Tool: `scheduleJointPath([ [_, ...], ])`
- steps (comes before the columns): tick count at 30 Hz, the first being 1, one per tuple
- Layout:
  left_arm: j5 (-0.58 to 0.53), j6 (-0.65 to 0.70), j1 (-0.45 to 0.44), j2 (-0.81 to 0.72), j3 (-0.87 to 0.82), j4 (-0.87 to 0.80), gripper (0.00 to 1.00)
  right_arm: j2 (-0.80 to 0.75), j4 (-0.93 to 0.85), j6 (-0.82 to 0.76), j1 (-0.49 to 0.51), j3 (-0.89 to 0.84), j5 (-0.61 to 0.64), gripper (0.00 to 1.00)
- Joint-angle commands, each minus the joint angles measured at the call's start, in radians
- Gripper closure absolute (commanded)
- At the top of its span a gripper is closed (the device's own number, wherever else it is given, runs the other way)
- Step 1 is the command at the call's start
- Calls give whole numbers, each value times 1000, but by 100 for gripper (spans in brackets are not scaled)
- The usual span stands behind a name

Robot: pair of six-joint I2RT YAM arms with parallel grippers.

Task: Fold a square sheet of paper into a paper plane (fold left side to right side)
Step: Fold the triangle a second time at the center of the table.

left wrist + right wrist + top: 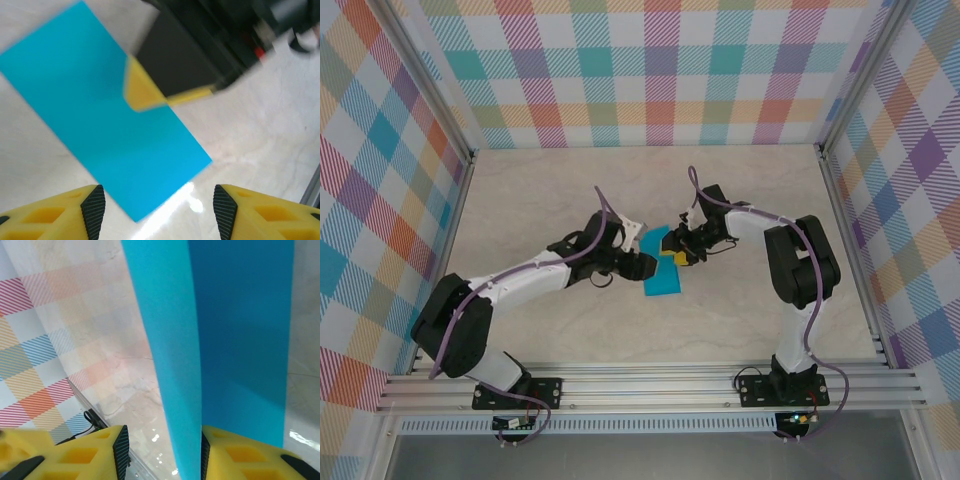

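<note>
- Left claw (159, 216): its fingers sit at the bottom of its own wrist view, spread wide and holding nothing. The paper's lower corner lies just beyond the gap.
- Paper (100, 115): a narrow cyan rectangle lying slantwise on the table (570, 190), at the centre of the top view between the two claws. From that shape I judge it is already doubled over.
- In the right wrist view a paler strip stands up beside the darker part, so one layer seems lifted while the rest lies flat.
- Right claw (162, 452): partly open. The raised strip runs between its fingers, close against the right-hand one, and table shows in the gap on the other side. By my reading it is not pinched.
- In the left wrist view one yellow finger of that claw lies over the paper's upper long edge.
- Handling, as a judgement:
  - The sheet is thin, light and limp. It will likely slide on the smooth table and buckle if pushed.
  - Any crease stays, so alignment should come first.
  - The best hold is a free edge or corner, closed on gently, with the other claw pinning the flat part.
</note>
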Motion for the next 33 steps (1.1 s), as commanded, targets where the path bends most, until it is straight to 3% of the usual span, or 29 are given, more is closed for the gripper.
scheduleJointPath([
  [1,-137,49,-98,-26,-22,15,37,-35,-18,18,0,37,-38,60],
  [8,-303,23,-237,113,63,-13,33,-31,-32,29,1,51,-48,60],
  [22,-615,69,-320,364,295,-230,29,-13,-32,30,2,53,-50,60],
  [33,-625,114,-354,354,308,-219,42,-1,-50,18,3,59,-36,61],
])
